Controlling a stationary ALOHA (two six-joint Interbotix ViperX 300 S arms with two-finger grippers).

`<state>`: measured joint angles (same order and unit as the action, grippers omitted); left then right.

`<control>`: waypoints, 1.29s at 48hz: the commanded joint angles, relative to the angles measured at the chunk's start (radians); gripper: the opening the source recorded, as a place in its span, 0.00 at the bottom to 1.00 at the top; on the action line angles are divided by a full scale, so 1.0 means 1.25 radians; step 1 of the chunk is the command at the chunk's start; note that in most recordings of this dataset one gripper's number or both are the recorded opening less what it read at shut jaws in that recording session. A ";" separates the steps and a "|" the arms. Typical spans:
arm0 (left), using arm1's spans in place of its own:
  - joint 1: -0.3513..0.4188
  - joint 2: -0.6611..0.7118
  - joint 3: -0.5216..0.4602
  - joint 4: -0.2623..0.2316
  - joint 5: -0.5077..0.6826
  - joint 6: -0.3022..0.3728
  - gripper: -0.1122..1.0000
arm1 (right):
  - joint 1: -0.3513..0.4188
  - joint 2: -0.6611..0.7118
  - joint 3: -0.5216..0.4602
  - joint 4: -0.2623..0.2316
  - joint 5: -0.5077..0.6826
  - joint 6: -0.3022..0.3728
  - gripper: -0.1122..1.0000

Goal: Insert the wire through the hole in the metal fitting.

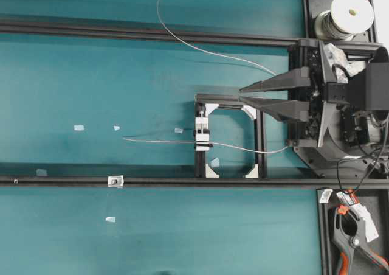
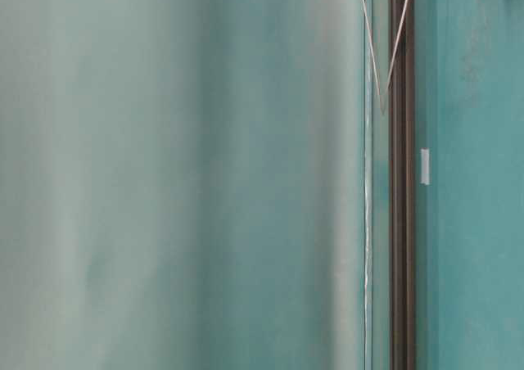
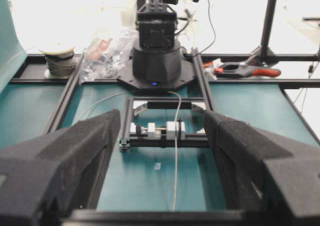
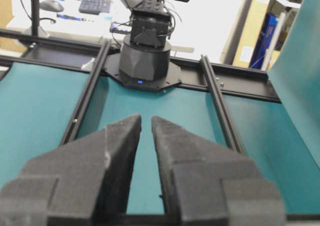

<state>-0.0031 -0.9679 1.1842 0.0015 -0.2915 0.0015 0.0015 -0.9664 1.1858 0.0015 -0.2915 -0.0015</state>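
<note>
The left gripper point(image 3: 161, 117) is seen only from its own wrist camera; its jaws are partly open and nothing is held. On the overhead view, the metal fitting point(image 1: 115, 181) is found at the left, resting on the lower black rail point(image 1: 243, 182), with the hole facing up as a dark dot. The free end of the wire point(image 1: 158, 141) lies on the teal mat above that rail, well apart from the fitting and out of line with it. Further right the wire is passed through the white-and-silver clamp block point(image 1: 202, 135), then on towards the spool point(image 1: 351, 11) at the far corner. The right gripper point(image 1: 241, 94) is poised beside the black frame point(image 1: 260, 141), jaws narrowed to a slit, empty.

Risks noted: the fitting appears unsecured and could be knocked off the rail by a finger. The wire is thin and likely to buckle or spring aside if gripped far from its tip, so the hole would be missed.
</note>
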 commanded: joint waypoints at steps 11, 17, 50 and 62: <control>0.006 0.010 -0.009 -0.028 -0.010 0.011 0.05 | -0.006 0.045 -0.025 0.005 -0.006 0.039 0.08; 0.006 0.013 -0.009 -0.028 -0.009 0.010 0.01 | -0.006 0.087 -0.052 0.005 -0.006 0.061 0.08; 0.007 0.152 0.006 -0.031 -0.028 0.009 0.89 | -0.007 0.206 -0.104 0.011 -0.009 0.152 0.85; 0.007 0.314 0.037 -0.032 -0.180 0.002 0.88 | -0.007 0.333 -0.120 0.011 -0.032 0.179 0.85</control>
<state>0.0031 -0.6335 1.2272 -0.0353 -0.4403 0.0061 -0.0031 -0.5921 1.0677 0.0138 -0.3083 0.2163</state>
